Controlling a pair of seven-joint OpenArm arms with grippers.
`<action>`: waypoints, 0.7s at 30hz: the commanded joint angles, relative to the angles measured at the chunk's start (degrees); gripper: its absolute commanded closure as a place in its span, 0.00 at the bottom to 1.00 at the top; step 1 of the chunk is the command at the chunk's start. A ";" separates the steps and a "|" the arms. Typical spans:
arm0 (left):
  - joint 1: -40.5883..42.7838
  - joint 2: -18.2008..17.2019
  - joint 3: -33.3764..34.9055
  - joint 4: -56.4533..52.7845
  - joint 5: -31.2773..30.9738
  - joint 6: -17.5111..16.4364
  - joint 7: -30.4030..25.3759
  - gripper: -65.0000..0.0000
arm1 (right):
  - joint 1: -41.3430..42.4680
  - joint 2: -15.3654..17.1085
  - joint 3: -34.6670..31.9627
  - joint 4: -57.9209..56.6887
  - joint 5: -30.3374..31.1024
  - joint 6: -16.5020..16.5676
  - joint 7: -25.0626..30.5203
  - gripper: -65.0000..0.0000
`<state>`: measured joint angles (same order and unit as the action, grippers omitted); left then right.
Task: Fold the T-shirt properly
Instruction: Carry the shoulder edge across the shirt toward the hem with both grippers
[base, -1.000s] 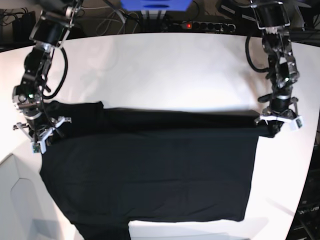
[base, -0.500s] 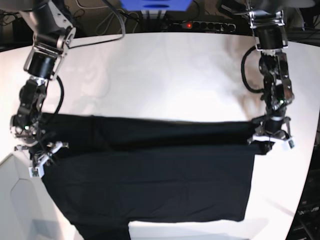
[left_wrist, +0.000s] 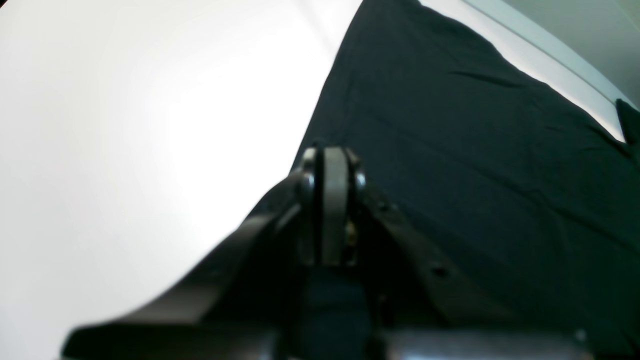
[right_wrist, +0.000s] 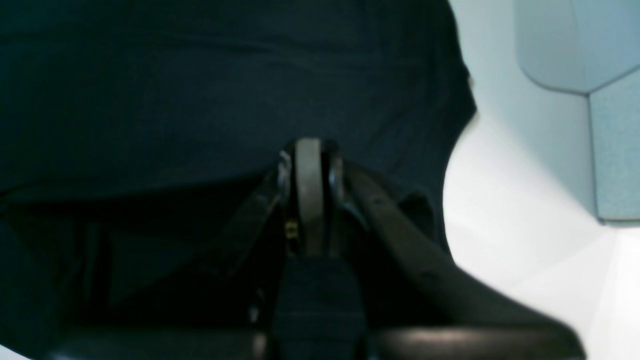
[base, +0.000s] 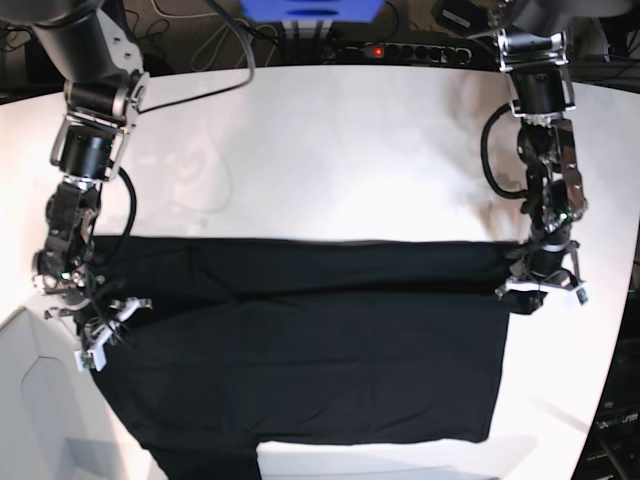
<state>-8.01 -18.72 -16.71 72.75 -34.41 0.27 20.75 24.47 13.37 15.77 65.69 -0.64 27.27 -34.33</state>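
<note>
The black T-shirt (base: 300, 360) lies spread on the white table (base: 330, 150), its far edge folded over into a band towards the front. My left gripper (base: 540, 288) is shut on the T-shirt's folded edge at the view's right. In the left wrist view the left gripper (left_wrist: 332, 160) has its jaws together on the cloth (left_wrist: 475, 150). My right gripper (base: 100, 330) is shut on the folded edge at the view's left. The right wrist view shows the right gripper (right_wrist: 309, 150) closed over the dark cloth (right_wrist: 200, 90). No print shows.
A power strip (base: 405, 50), cables and a blue box (base: 310, 10) sit behind the table's back edge. A pale panel (base: 30, 400) lies off the front left corner. The table's right edge runs close to my left arm.
Both grippers have moved towards the front of the table, drawing the T-shirt's far edge with them. The fold line has shifted forward and the folded band is wider.
</note>
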 joint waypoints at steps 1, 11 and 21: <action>-1.79 -0.84 -0.30 0.35 -0.09 -0.05 -1.63 1.00 | 1.51 0.83 0.10 0.73 0.60 0.21 1.58 1.00; -3.29 -0.84 -0.30 -1.76 -0.09 -0.32 -1.63 1.00 | 1.95 0.83 0.10 0.73 0.60 0.21 1.67 1.00; -4.17 -0.84 -0.30 -1.76 -0.09 -0.32 -1.63 1.00 | 4.59 0.83 -4.12 0.55 0.60 0.21 1.67 1.00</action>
<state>-10.66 -18.72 -16.71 70.06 -34.37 0.25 20.78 27.11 13.45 11.35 65.23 -0.67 27.24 -33.85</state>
